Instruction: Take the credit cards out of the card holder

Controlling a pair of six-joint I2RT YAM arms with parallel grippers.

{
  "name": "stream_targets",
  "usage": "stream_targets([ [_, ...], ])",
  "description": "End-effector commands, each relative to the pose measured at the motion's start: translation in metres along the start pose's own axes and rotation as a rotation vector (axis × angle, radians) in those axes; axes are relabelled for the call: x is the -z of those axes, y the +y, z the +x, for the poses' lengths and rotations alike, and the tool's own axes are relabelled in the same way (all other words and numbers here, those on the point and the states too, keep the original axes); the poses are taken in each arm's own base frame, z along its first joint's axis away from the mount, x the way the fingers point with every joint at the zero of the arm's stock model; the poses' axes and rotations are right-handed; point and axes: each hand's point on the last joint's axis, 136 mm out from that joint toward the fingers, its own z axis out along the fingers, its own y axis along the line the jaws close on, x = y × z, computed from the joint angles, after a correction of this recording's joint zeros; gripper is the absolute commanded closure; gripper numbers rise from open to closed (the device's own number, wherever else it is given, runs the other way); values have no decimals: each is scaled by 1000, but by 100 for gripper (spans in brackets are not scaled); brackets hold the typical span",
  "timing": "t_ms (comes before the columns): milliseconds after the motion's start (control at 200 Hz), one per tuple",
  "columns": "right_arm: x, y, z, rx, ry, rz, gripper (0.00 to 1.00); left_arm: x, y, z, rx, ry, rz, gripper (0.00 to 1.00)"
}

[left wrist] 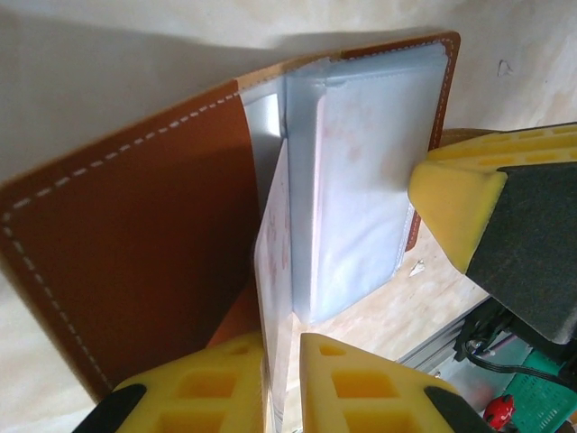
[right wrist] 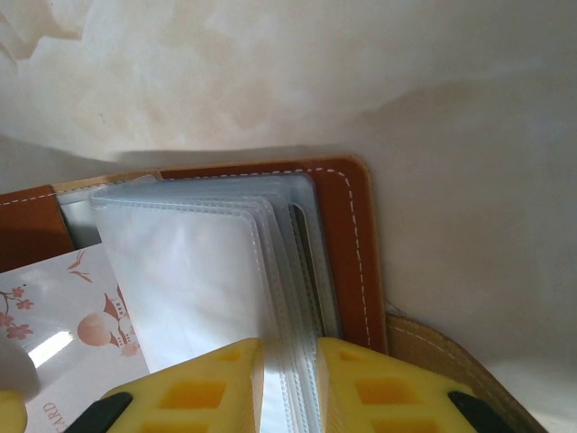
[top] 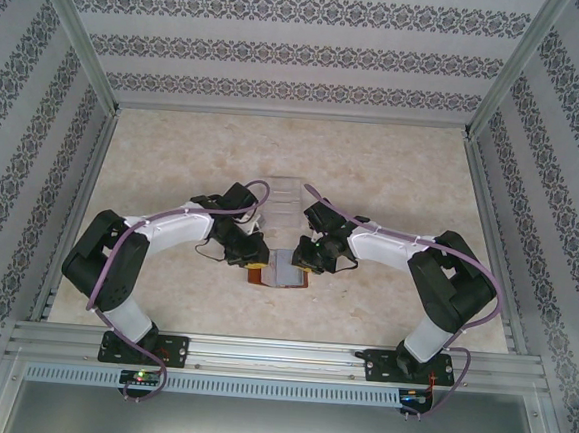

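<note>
Your left gripper (left wrist: 281, 365) is closing on the edge of a white credit card (left wrist: 270, 271) with pink print, its fingers nearly together at the bottom of the left wrist view. Your right gripper (right wrist: 290, 365) is pinching a bunch of clear sleeves (right wrist: 194, 280), its fingers held a little apart by them. The card holder (left wrist: 135, 234) is lying open on the table (top: 174, 157), in the lower middle of the top view, with its brown leather flap spreading left. A clear tray (top: 283, 191) is sitting just above it.
</note>
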Motion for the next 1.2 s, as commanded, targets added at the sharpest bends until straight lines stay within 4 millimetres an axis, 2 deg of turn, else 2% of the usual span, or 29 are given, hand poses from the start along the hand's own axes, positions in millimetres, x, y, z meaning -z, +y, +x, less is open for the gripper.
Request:
stream_targets([
  [0, 7, 0, -1, 25, -22, 14, 76, -9, 3, 8, 8, 38, -11, 85],
  [215, 12, 1, -1, 28, -34, 13, 75, -9, 5, 6, 5, 23, -33, 91],
  [345, 22, 1, -5, 35, -61, 22, 73, -4, 4, 3, -8, 3, -48, 94],
  [884, 46, -3, -19, 39, -110, 19, 72, 38, -9, -11, -143, -67, -142, 98],
  [1054, 52, -5, -24, 41, -122, 20, 72, 50, -22, -16, -245, -75, -138, 98],
  [1194, 55, -10, -29, 38, -127, 28, 72, 58, -30, -23, -394, -71, -145, 100],
])
